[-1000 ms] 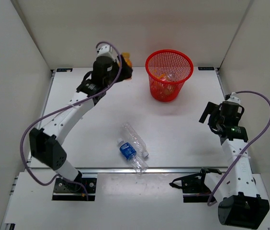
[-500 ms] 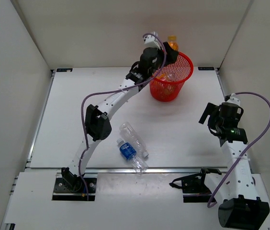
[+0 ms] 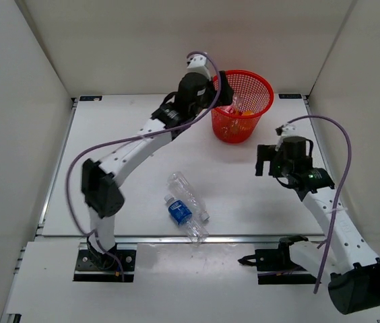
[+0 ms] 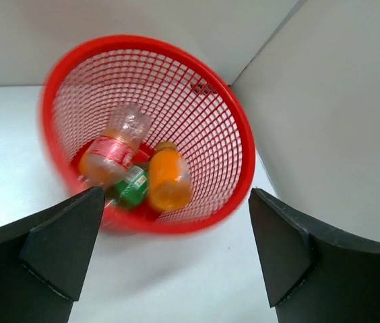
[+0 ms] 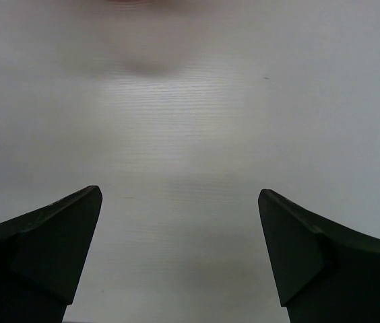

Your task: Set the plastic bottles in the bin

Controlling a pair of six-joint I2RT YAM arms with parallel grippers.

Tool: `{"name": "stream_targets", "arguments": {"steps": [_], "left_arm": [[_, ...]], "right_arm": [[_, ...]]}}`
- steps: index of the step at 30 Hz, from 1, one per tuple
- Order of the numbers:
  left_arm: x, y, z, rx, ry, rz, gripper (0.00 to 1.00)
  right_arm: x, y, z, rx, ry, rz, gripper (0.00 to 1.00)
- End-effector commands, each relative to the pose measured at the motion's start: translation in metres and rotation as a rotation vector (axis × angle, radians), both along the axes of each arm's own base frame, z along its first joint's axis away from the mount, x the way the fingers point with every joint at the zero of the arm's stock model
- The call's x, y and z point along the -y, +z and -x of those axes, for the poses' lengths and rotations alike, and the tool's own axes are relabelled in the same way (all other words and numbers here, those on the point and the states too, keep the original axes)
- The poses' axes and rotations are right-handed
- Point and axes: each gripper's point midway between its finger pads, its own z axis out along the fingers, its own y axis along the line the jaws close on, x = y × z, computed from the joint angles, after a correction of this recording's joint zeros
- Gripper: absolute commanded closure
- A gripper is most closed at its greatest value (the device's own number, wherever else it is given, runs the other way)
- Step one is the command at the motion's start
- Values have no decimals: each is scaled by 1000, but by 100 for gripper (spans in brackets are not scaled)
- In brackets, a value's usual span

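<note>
A round red plastic mesh bin [image 3: 263,94] is seen standing on the white table [image 3: 257,202], close to its far edge and right of the middle. The left gripper [image 4: 175,202] is held just at the bin's left rim, its black fingers [image 4: 62,249] spread wide with nothing between them. Three small plastic bottles are seen lying inside the bin. A clear red-labelled bottle [image 4: 112,151] is slanted, neck uppermost toward the far wall. An orange bottle [image 4: 168,178] lies just right of it, cap toward the far wall, and a green bottle [image 4: 133,187] is wedged between them at the bottom. An orange patch under the red-labelled one may be a further bottle, though this cannot be told for sure.

Near the table's near edge, about the middle, a larger plain clear bottle [image 3: 188,194] and a clear blue-labelled bottle [image 3: 180,211] are laid side by side. Their long axes run far-left to near-right, with caps at opposite ends. The right gripper [image 5: 180,195] is held over bare table toward the right edge, fingers wide apart and empty.
</note>
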Motion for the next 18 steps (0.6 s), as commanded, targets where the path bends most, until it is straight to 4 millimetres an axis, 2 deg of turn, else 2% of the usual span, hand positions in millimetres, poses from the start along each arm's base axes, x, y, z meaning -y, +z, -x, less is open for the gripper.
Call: {"name": "stream_targets", "arguments": {"steps": [1,2,3,4,5,6,7,8,9,10,11,12,13,14,15,16,17,18], "left_arm": [[-78,40,59,27,113,-60,1],[-94,-9,66,-54,134,-136,1],[-120,2,78,-60,162,-102,2],[-143,-22,97,-120,185,-124,2],[-172,-49,117,-194,235,-145,1],[-193,-95,135,-286,256,-223,2],[-209,-88,149,-288,274,-170,1],[-230,-109,173,-348,311,-155,1],[-241,-132,195,-412,298,-131,2],[-252,-157,207,-466,303,-139,1],[-258,-152,222,-480,306,-85,1],[-269,-173,238,-538,325,-107,1],[-276,-182,249,-556,347,-77,2],[-282,-181,261,-565,358,-47,1],[-288,-189,271,-578,357,-35,1],[-295,-200,277,-600,373,-46,1],[-300,-199,280,-601,375,-32,2],[-304,-200,284,-606,365,-45,1]], "right_arm": [[-36,24,-6,61,159,66,1],[-55,23,-2,49,211,74,0],[-77,22,2,43,273,71,1],[-100,22,7,47,357,70,0],[-113,15,12,24,405,58,1],[-137,13,18,18,471,43,1],[-155,17,21,37,531,23,1],[-171,11,23,15,581,13,1],[-190,6,28,-1,636,-10,1],[-207,15,30,32,688,-23,1],[-224,11,33,35,733,-24,2],[-232,2,33,17,747,-18,2],[-246,-1,34,27,776,-11,3],[-261,3,35,57,806,-28,3],[-272,-5,40,37,851,-39,3],[-286,-8,39,51,880,-35,4],[-297,-1,33,91,883,-57,6],[-305,-6,29,92,886,-45,7]]}}
